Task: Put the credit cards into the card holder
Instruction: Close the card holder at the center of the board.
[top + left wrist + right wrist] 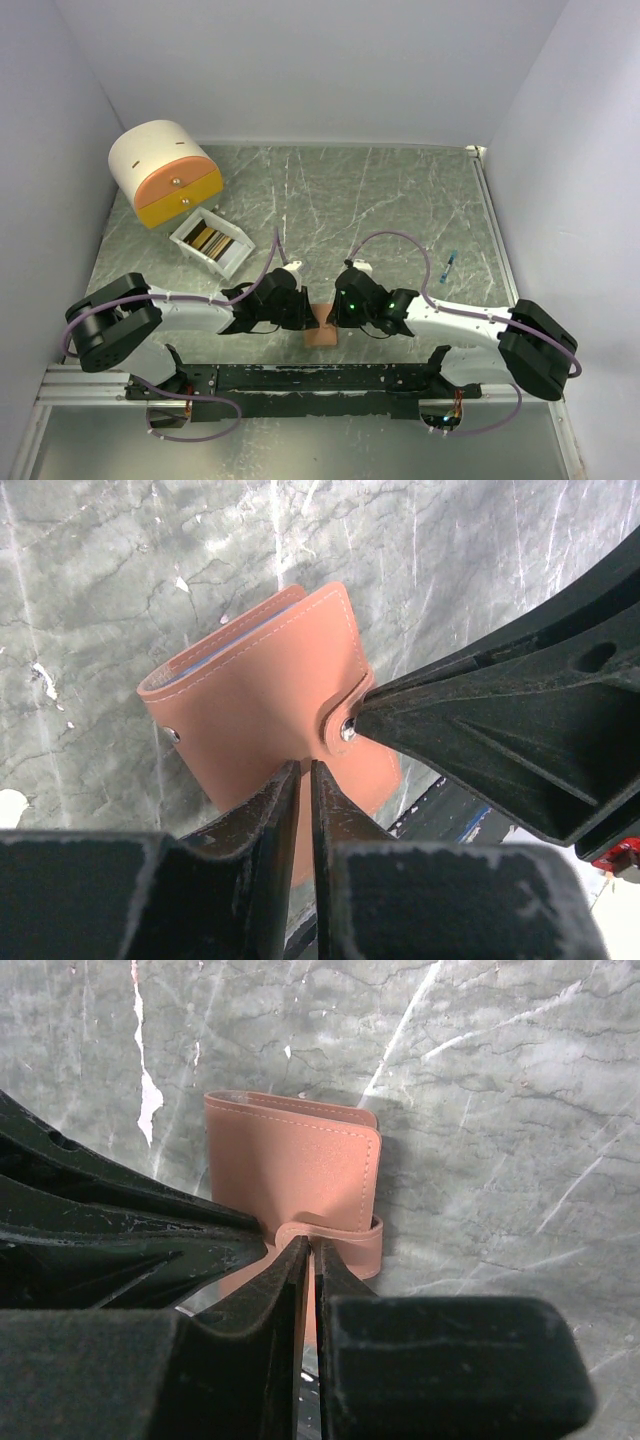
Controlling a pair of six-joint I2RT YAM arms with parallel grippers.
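Note:
The card holder (pixel 322 335) is a salmon-brown folded wallet lying closed near the table's front edge between both grippers. It also shows in the left wrist view (pixel 260 690) and in the right wrist view (pixel 290 1160). My left gripper (pixel 305 767) is shut, its tips resting on the wallet's cover just below the snap stud (pixel 347 730). My right gripper (pixel 308 1245) is shut with its tips at the end of the snap tab (pixel 350 1235). The credit cards (pixel 205 238) stand on edge in a small white box, far from both grippers.
The white open box (pixel 228 256) sits at the left, with a round cream-and-orange drawer unit (pixel 165 172) behind it. A small blue pen-like object (pixel 450 267) lies at the right. The black mounting rail (pixel 320 380) runs just in front of the wallet's near edge.

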